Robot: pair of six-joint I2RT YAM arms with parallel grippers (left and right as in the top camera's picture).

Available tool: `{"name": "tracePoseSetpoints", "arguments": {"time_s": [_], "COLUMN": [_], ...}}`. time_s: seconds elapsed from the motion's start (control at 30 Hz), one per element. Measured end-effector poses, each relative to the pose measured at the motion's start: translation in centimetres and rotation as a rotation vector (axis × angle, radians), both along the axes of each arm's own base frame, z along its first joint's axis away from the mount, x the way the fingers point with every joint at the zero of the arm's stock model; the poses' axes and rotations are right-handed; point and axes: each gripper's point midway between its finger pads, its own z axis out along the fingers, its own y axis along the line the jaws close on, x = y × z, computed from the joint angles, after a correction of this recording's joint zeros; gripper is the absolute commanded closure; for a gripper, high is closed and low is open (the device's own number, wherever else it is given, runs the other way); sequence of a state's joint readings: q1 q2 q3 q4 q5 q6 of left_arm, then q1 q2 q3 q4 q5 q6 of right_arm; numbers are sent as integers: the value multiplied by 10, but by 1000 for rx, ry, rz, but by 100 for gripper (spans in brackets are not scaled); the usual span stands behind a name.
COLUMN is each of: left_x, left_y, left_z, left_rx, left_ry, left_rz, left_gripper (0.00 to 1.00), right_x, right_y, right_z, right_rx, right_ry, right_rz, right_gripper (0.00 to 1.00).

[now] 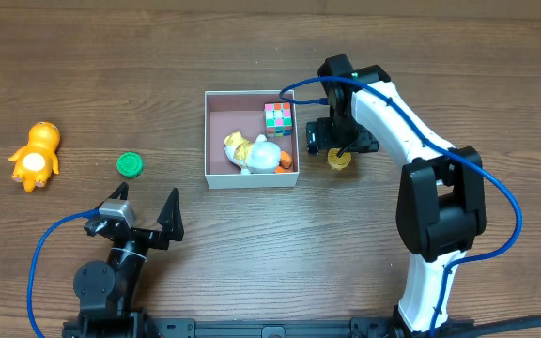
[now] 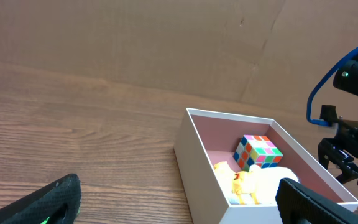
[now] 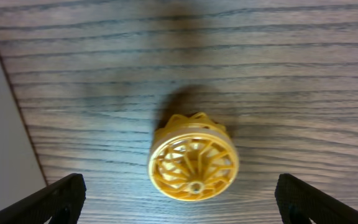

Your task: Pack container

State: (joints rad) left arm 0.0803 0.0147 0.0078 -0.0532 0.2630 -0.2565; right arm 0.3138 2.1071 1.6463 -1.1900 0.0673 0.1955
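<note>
Right pincer [image 3: 182, 199] spread above yellow wheel [image 3: 193, 163] — near container [image 1: 228, 117].

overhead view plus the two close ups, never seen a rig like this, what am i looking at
Two robot arms at a wooden table, each ending in a two-finger gripper. The overhead view looks down; the other two come from wrist cameras, so the dark tips at their bottom corners are fingers. The white container holds a coloured cube and a white and yellow toy. Outside lie a green cap, an orange toy and a yellow wheel. Nothing is held: left gripper open, right gripper open over the wheel.
</note>
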Motion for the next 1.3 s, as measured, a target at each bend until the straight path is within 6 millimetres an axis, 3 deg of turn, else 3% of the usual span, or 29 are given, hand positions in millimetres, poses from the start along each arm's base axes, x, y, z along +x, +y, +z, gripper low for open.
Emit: {"name": "tracePoseSetpoints", "arguments": {"time_s": [0.6, 0.93, 1.3], "left_x": [0, 0, 0], "left_y": [0, 0, 0], "left_z": [0, 0, 0], "left_rx": [0, 0, 0], "left_ry": [0, 0, 0], "left_rz": [0, 0, 0], "left_gripper": [0, 0, 0], "right_x": [5, -8, 0], "right_y": [-1, -10, -9], "right_z": [-1, -23, -26], "right_rx": [21, 5, 15], "right_ry": [-14, 18, -19], "right_rz": [-20, -32, -35], "right_gripper": [0, 0, 0]}}
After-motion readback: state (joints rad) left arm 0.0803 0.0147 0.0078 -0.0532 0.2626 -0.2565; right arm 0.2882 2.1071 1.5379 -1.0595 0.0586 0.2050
